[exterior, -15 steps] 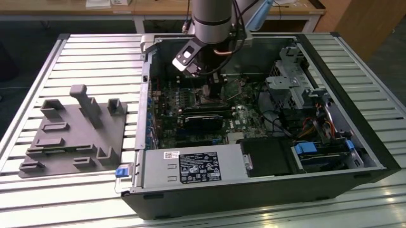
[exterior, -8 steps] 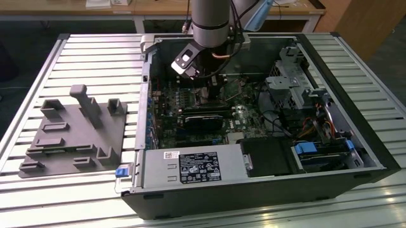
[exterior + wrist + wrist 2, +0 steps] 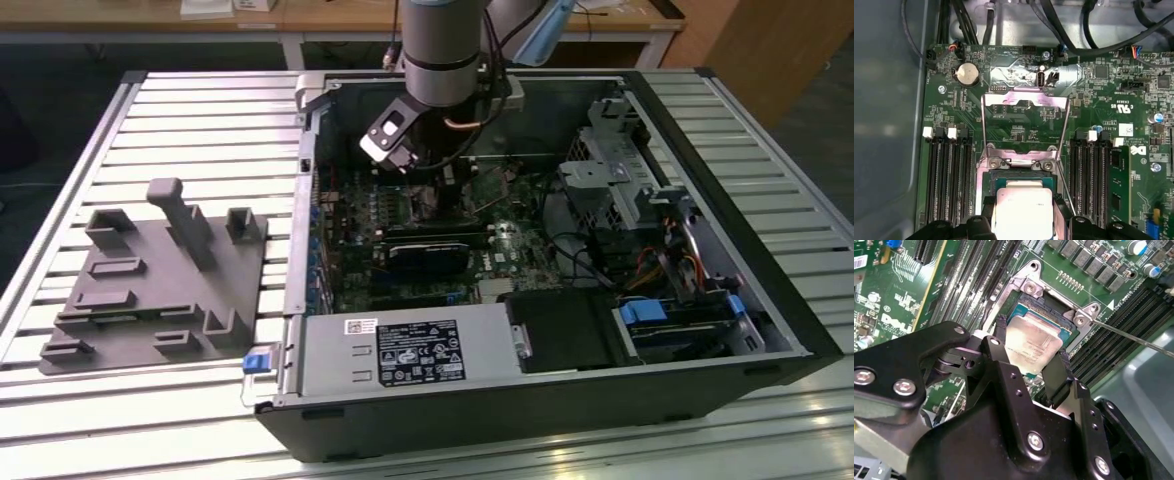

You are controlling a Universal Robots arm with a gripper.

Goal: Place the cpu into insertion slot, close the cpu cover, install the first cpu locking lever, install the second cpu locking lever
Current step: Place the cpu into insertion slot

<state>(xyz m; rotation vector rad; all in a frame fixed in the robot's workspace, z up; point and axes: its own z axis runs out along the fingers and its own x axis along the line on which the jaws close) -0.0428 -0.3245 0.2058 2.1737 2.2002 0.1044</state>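
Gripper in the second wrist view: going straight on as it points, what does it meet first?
Probably the insertion slot: the gripper holds the cpu over it, so the chip would touch first. The cpu cover stands open, off that line. Gap unclear.

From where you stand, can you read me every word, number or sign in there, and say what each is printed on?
Nothing is legible enough to quote.
The white label on the power supply: print too small to read.
The white lettering on the motherboard: too small to read.
Top of the cpu: faint marking, unreadable.
One sign: a white triangle printed on the motherboard beside the insertion slot.
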